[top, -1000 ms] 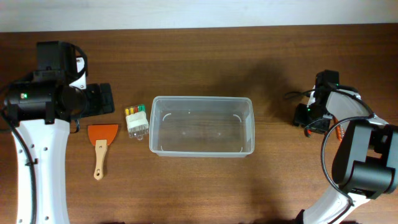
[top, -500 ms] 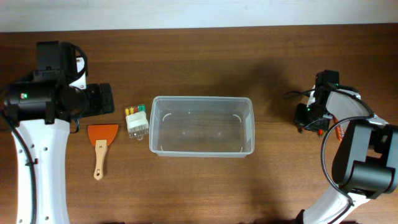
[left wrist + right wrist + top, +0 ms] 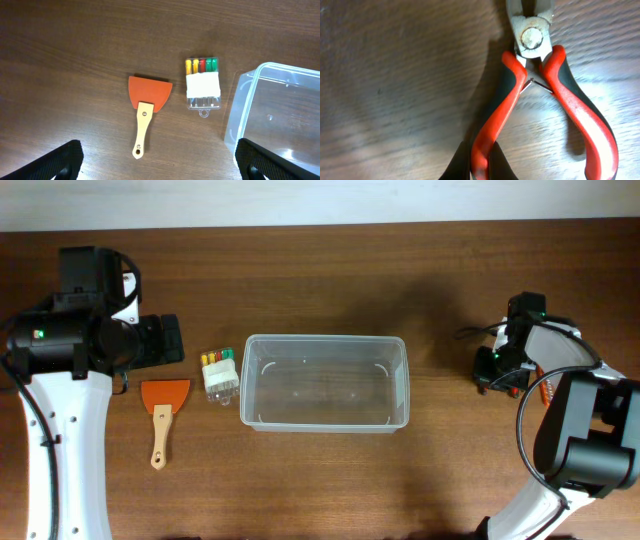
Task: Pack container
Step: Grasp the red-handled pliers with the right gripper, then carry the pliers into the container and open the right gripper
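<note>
A: Place of the large clear rectangular plastic container (image 3: 325, 383)?

B: Middle of the overhead frame, upright on the brown wooden tabletop (image 3: 320, 270), open side up. Seen again at the right edge of the left wrist frame.

A: And to its left?

B: Just beside the left wall, with a narrow gap, a small clear box (image 3: 218, 373) with yellow, red and green pieces. Further left, an orange scraper with a pale wooden handle (image 3: 163, 415), blade toward the top of the frame, handle toward the bottom. Both flat on the tabletop, near each other but apart.

A: Left gripper (image 3: 160, 165)?

B: Spread wide, holding nothing. Black fingertips (image 3: 62, 160) in the two lower corners of the left wrist frame, scraper and box in view between them.

A: Right gripper (image 3: 480, 167)?

B: Near the right edge of the overhead frame, well apart from the container. Closed on red-and-black-handled pliers (image 3: 540, 100), with dark fingertips against either side of the left handle at the bottom centre of the right wrist frame. Pliers flat on the tabletop, handles spread, steel pivot near the top of that frame.
</note>
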Available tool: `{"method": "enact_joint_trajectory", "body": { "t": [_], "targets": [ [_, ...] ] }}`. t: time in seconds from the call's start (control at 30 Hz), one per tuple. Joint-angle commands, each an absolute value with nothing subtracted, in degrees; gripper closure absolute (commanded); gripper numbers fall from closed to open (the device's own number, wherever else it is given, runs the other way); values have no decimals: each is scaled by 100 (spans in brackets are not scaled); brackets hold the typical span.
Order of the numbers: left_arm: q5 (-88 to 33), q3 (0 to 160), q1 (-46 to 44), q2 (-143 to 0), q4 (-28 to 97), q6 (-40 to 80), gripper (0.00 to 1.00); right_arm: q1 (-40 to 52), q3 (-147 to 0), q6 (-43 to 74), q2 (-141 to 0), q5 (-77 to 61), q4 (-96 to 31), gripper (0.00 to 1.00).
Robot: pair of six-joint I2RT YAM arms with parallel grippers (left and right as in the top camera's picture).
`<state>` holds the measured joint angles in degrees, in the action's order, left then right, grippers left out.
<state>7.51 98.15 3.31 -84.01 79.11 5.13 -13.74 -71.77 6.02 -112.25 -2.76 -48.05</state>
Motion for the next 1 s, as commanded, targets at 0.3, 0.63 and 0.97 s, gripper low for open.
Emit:
{"method": "enact_joint_trajectory", "body": {
  "t": [0.3,0.63,0.97],
  "targets": [
    [751,9852,353,-8350,7915,421,1,-642,-8888,-580,-10219,-720,-6654,96],
    [735,9852,353,-8350,7911,421,1,1892,-9583,-2869,-9133,-709,-7373,96],
    [729,9852,353,-8350,7911,423,1,3175,-8938,-4005,-10088,-784,-6869,96]
  ]
}}
